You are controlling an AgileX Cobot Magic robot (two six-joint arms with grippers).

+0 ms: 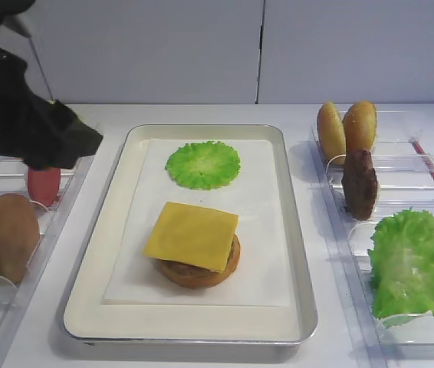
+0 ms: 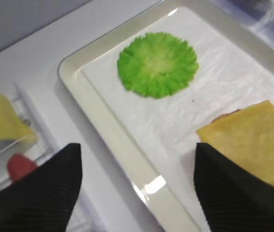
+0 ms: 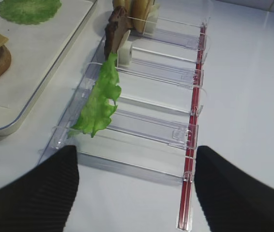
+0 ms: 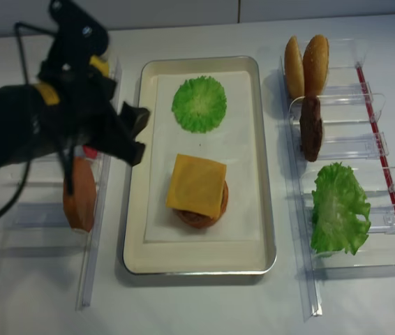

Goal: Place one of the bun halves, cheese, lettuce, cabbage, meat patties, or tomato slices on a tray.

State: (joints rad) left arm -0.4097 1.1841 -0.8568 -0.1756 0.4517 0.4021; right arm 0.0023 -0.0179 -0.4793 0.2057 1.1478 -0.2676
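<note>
At the near end of the silver tray (image 1: pixel 87 307), a square cheese slice (image 1: pixel 192 235) lies on a meat patty atop a bun half (image 1: pixel 198 272), all on the white paper liner (image 1: pixel 267 230). Farther back on the same liner sits a flat, round, ruffled green leaf (image 1: pixel 202 164), well apart from the stack. In the clear bins on the right (image 1: pixel 424 322), a large lettuce leaf (image 1: pixel 412 264) stands nearest, then an upright dark patty (image 1: pixel 360 184), then two bun halves on edge (image 1: pixel 346 127) at the far end. On the left, another bun half (image 1: pixel 6 236) leans in a clear bin (image 1: pixel 18 299), with a red tomato slice (image 1: pixel 44 185) behind it. The left gripper (image 4: pixel 136 132) hangs above the tray's left rim, jaws spread wide and holding nothing. The right gripper (image 3: pixel 136 186) hovers short of the near end of the right-hand bins, its black fingers (image 3: pixel 35 195) set wide apart and empty.
</note>
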